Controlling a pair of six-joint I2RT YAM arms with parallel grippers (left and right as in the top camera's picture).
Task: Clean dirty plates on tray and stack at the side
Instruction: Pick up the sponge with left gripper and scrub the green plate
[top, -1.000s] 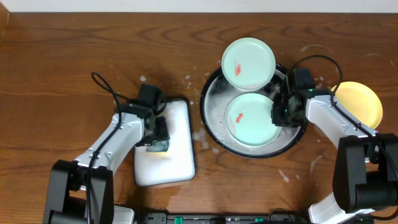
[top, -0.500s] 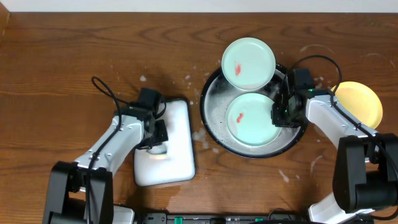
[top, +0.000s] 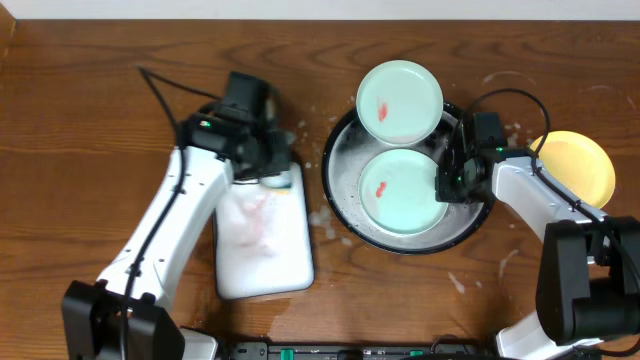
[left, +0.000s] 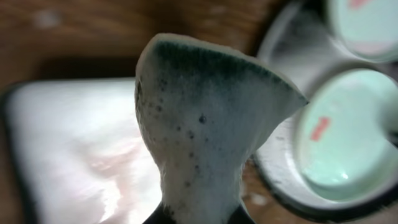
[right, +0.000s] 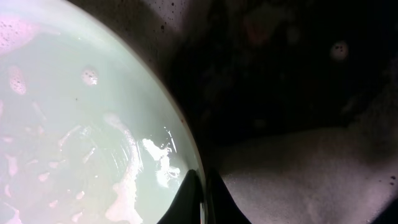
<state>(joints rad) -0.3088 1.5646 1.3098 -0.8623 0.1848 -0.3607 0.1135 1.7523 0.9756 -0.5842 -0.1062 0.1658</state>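
Note:
Two mint-green dirty plates with red smears are at the black tray (top: 338, 205). One plate (top: 400, 100) leans on its far rim, the other (top: 400, 192) lies inside in the foam. My right gripper (top: 449, 182) is shut on that lower plate's right rim; in the right wrist view the fingertips (right: 193, 198) pinch the rim of the plate (right: 81, 124). A pale yellow plate (top: 577, 165) lies on the side at the right. My left gripper (top: 270, 162) is shut on a soapy sponge (left: 205, 124), above the far end of the white tray.
The white rounded tray (top: 262, 245) lies left of the black tray, wet with pinkish streaks. Soap splashes dot the wood between the two trays and around the yellow plate. The right arm's cable arcs over the black tray's right rim.
My left gripper closed on the sponge and lifted it off the white tray, moving to that tray's far end. The right gripper closed on the lower plate's rim.

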